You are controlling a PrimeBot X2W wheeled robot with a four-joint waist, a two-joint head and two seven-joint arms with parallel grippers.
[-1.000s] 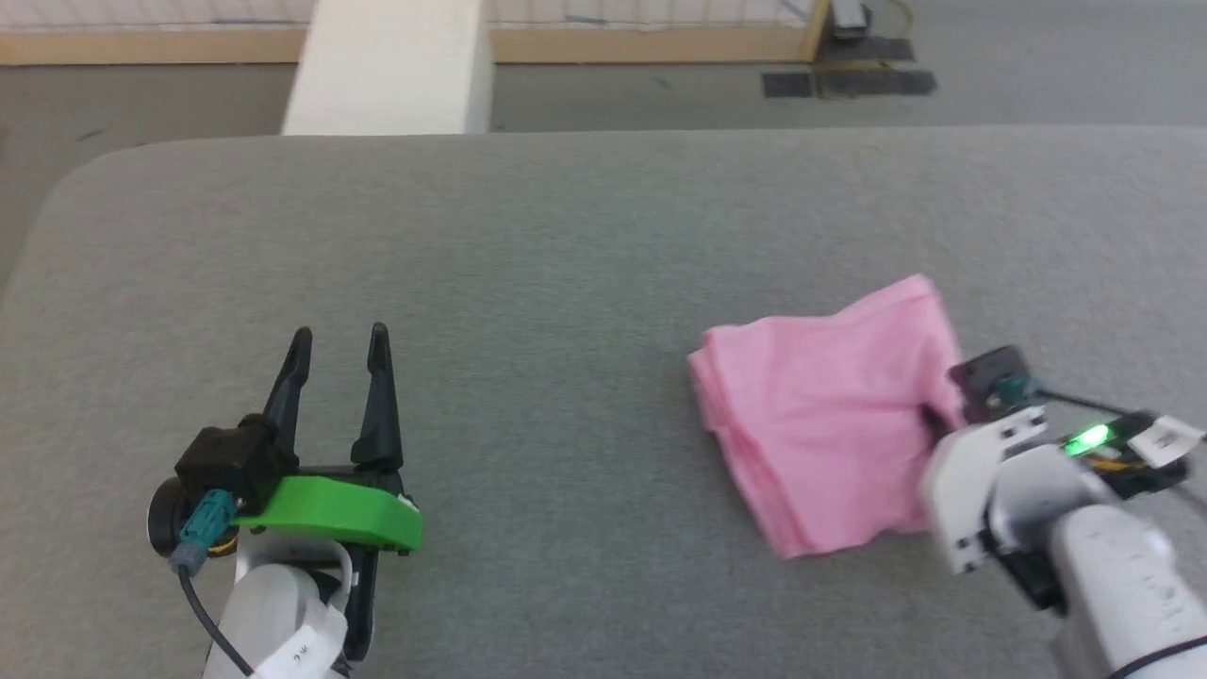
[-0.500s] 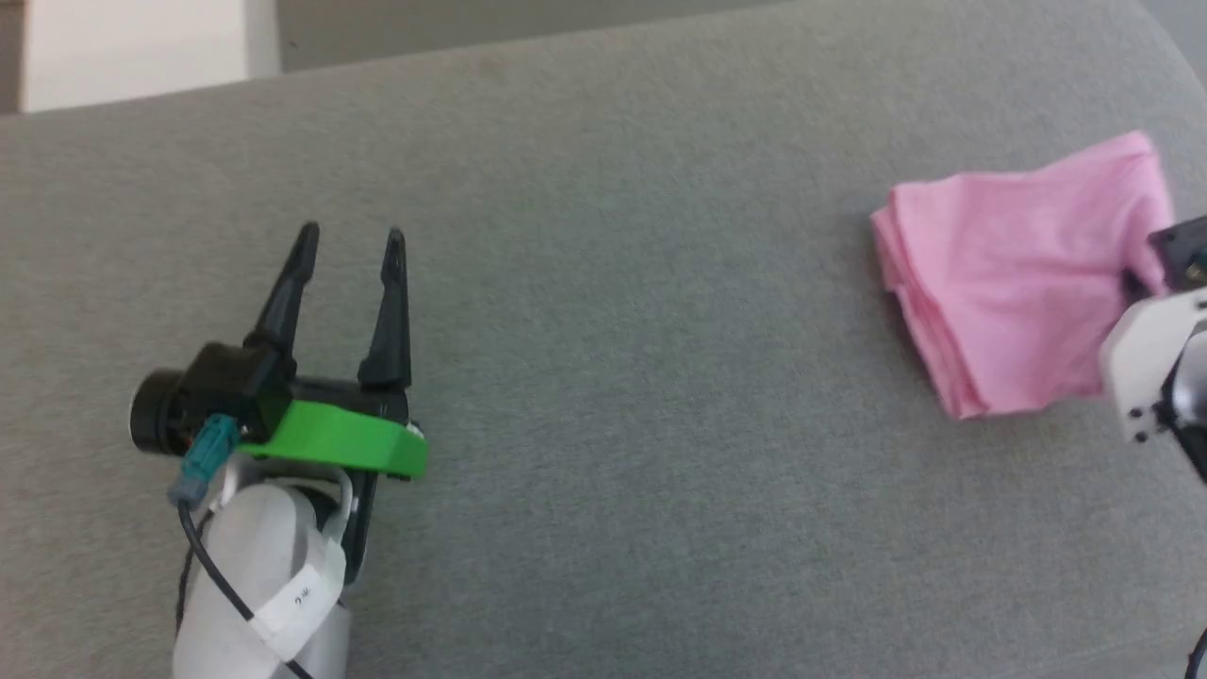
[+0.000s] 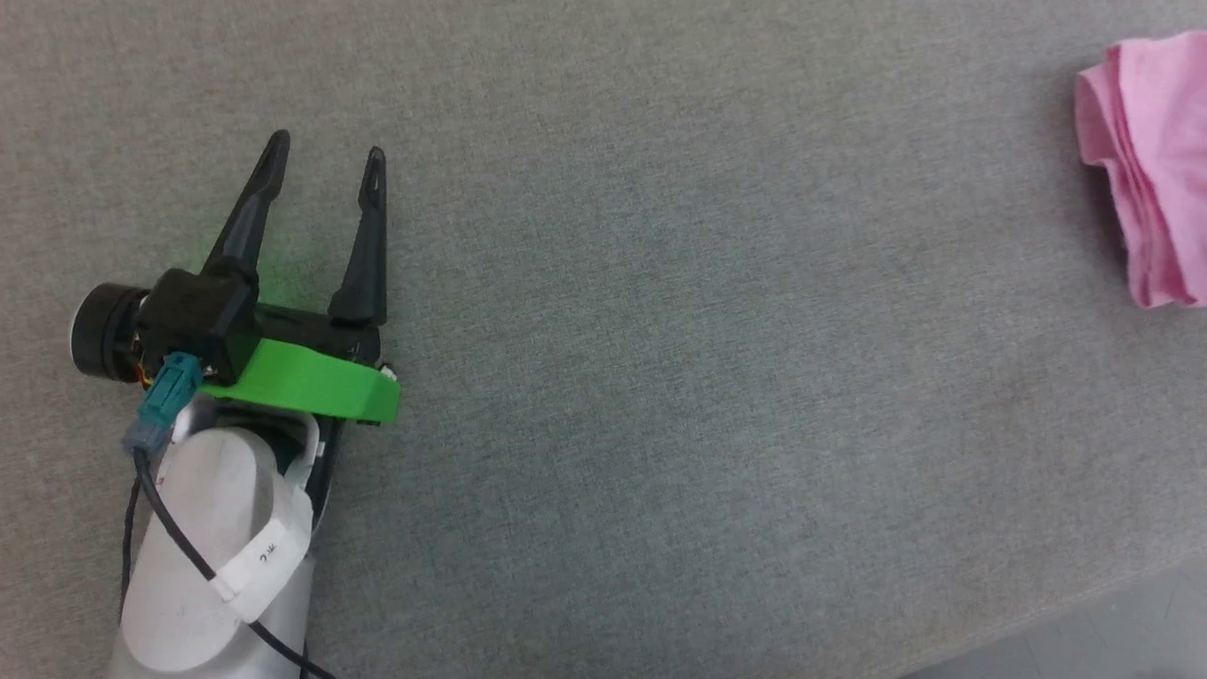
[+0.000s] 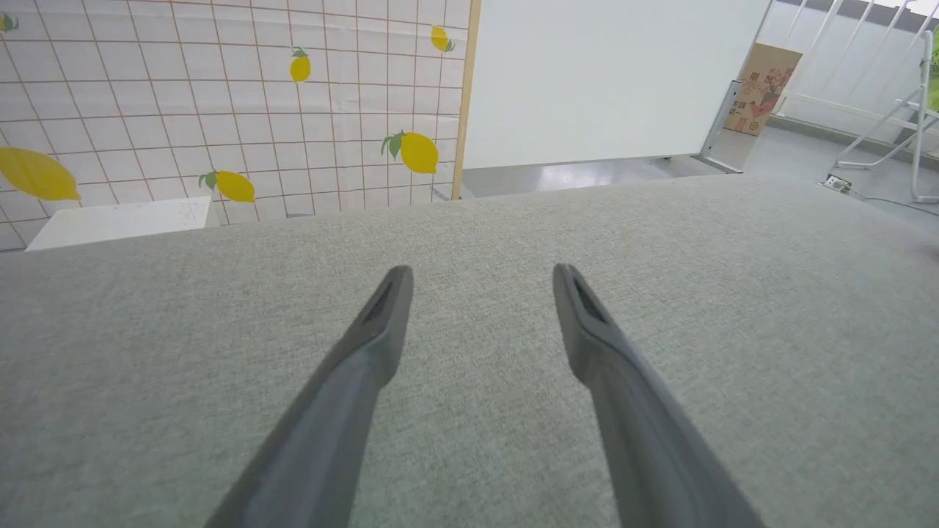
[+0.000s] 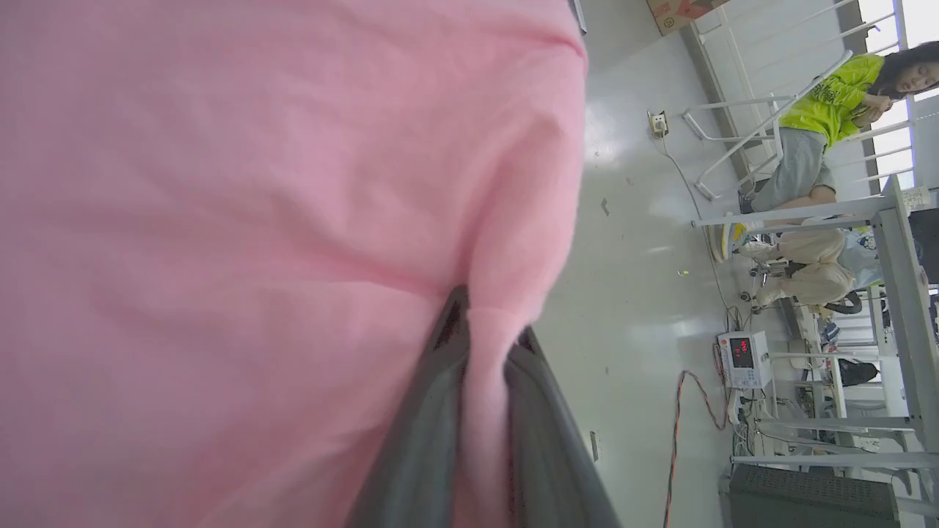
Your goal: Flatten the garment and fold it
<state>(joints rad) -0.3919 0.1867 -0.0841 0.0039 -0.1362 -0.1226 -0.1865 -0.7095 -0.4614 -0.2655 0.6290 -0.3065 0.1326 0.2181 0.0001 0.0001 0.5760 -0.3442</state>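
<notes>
The left gripper [image 3: 325, 151] sits at the near left, low over the grey table [image 3: 707, 330]. Its two long dark fingers are spread apart with nothing between them. They do not touch the cloth surface. A green bracket [image 3: 311, 382] crosses the wrist behind the fingers. In the left wrist view, the left gripper [image 4: 482, 275] points across bare table [image 4: 733, 308] toward a tiled wall panel printed with lemons [image 4: 220, 110]. A white board [image 4: 601, 73] stands to the right of the panel.

The middle of the table is plain grey fabric. At the far right, well apart from the left gripper, lies the garment [image 3: 1155, 160]. It is a light-pink bundle folded into several layers, and the stacked edges face left. The edge of the head view cuts off its right part.

In the right wrist view, the right gripper [image 5: 488, 323] is clamped on the garment [image 5: 257, 220]. A ridge of pink fabric is pinched between the two fingers and bunches up above their tips. Past the cloth is a pale floor [image 5: 631, 257]. Farther off is a seated person in a yellow-green top [image 5: 829, 95], and a small device with red digits [image 5: 741, 359] stands on the floor.
</notes>
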